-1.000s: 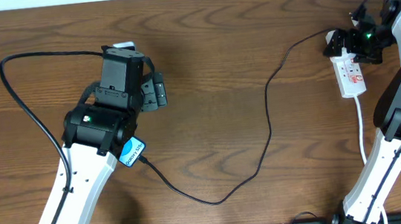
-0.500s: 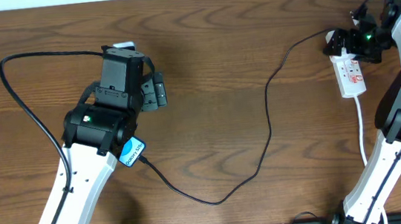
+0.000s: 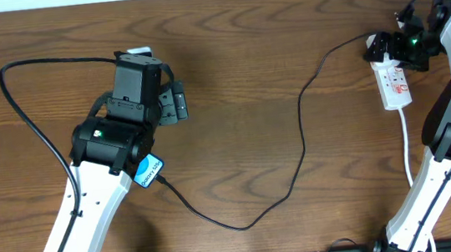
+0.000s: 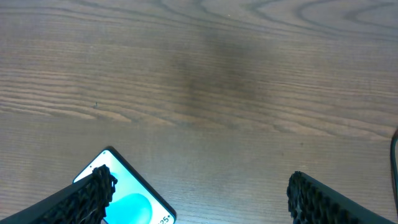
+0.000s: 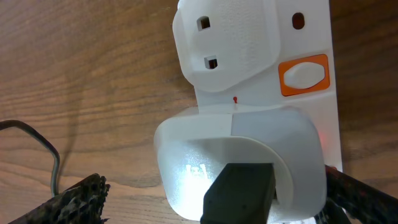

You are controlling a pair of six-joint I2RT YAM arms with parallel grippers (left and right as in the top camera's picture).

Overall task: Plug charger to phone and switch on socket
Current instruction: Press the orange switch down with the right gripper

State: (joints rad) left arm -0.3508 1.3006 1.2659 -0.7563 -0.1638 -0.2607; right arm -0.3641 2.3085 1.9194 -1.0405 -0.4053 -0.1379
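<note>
Since the thin black charger cable point(image 3: 301, 126) looked seated in the slim blue-screened phone point(image 3: 149, 168), left of the tabletop's centre beneath the wide, empty left gripper point(image 4: 200, 180), switching on was in hand. The right gripper point(image 5: 214, 186), wide over the narrow white power strip point(image 3: 396, 87) near the far right corner, would need to press its orange switch point(image 5: 305, 74).

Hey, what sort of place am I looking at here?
Likely a robotics lab workbench: two white robot arms at a wooden table, with a phone, power strip and charger cable set out.
</note>
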